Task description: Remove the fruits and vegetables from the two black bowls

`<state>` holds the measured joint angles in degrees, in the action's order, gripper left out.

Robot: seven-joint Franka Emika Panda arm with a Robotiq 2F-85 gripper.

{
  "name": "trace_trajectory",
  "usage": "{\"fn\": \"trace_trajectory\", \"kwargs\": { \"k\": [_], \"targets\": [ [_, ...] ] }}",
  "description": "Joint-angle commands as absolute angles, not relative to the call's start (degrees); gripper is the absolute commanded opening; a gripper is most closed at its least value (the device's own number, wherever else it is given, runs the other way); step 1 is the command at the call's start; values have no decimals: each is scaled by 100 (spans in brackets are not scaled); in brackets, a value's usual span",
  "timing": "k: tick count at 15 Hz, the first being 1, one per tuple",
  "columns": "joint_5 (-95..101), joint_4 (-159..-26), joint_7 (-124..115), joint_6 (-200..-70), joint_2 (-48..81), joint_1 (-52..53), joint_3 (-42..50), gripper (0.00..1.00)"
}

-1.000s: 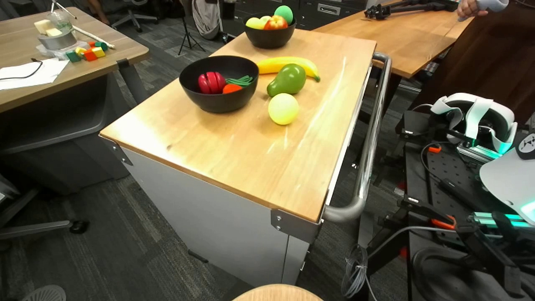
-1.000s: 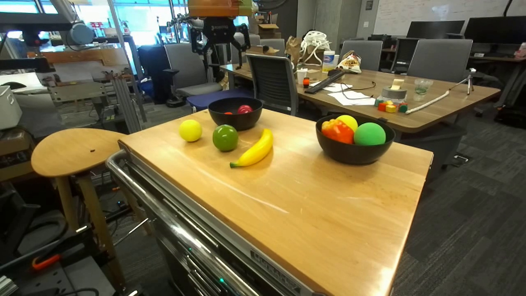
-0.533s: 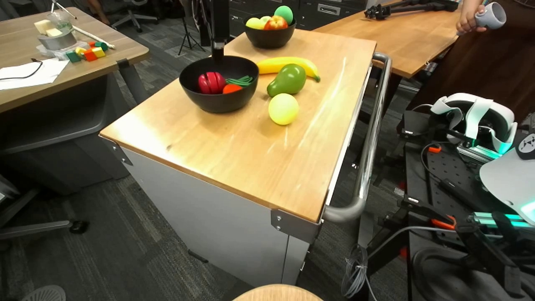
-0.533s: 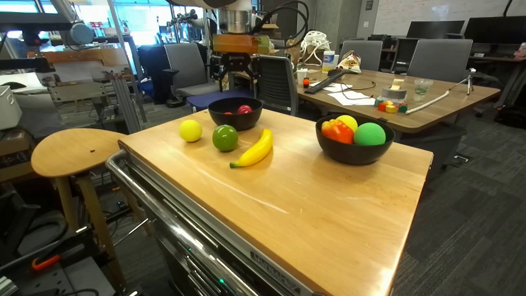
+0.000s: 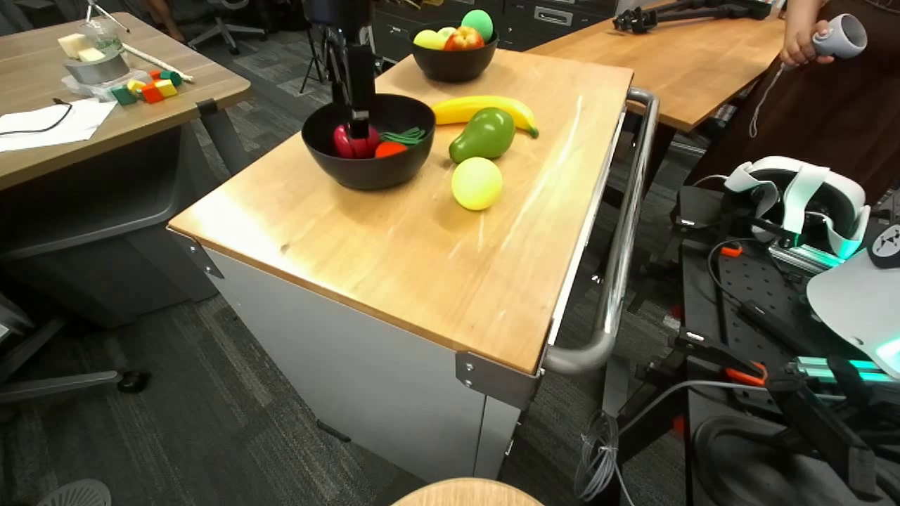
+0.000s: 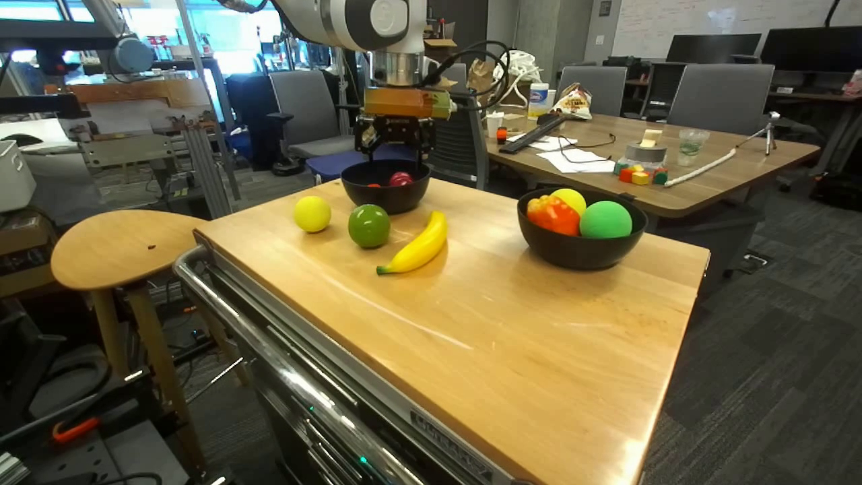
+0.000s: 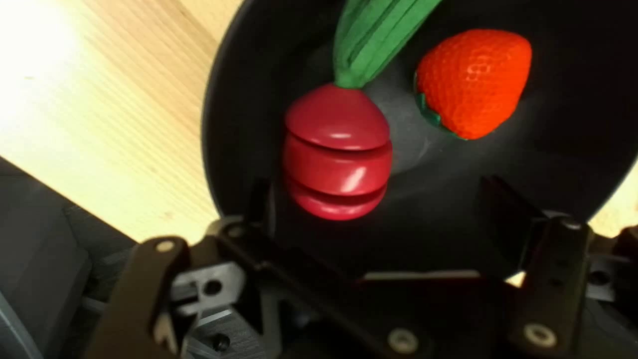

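Hanging over a smooth, round black bowl (image 7: 234, 99) on the pale wooden table (image 5: 394, 253), the black metal two-fingered gripper (image 7: 383, 197) holds nothing; its jaws stand wide apart. Inside that bowl lies a glossy red, radish-shaped piece (image 7: 339, 154), scored by two grooves and topped with green, cloth-like leaves (image 7: 379, 40). It is probably light, hard and slippery, and its slices might part. Best hold: across the widest middle, flank to flank, leaving the leaves, which would probably fold. In an exterior view a black finger (image 5: 358, 126) covers some of it, and whether the two touch I cannot tell; the wrist view crops the leaf tips. Just beside it, apart, sits a dimpled orange-red strawberry (image 7: 473, 82), presumably light, its texture kinder to the grip.

Farther off, directly on the table, rest a smooth yellow banana (image 6: 419, 249), a dark green pear-shaped piece (image 5: 484, 135) and a yellow-green ball (image 5: 477, 183). Farthest from the gripper, a second round black bowl (image 6: 582, 254) holds a bright green ball (image 6: 606, 219), an orange-red pepper-shaped piece (image 6: 553, 215) and at least one yellow piece (image 6: 572, 200), the number hard to make out; undersides are hidden.
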<state>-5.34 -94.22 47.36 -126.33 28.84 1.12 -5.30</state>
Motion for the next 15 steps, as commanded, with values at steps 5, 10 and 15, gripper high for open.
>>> {"fn": "trace_trajectory", "kwargs": {
  "k": [5, 10, 15],
  "targets": [
    [-317, -9387, 4676, -12599, 3033, -11, -643, 95],
    [-222, -9528, 4718, -12580, 2974, -16, -632, 54],
    [-353, -9763, 4794, -12259, 2458, -62, -735, 31]
  ]
}}
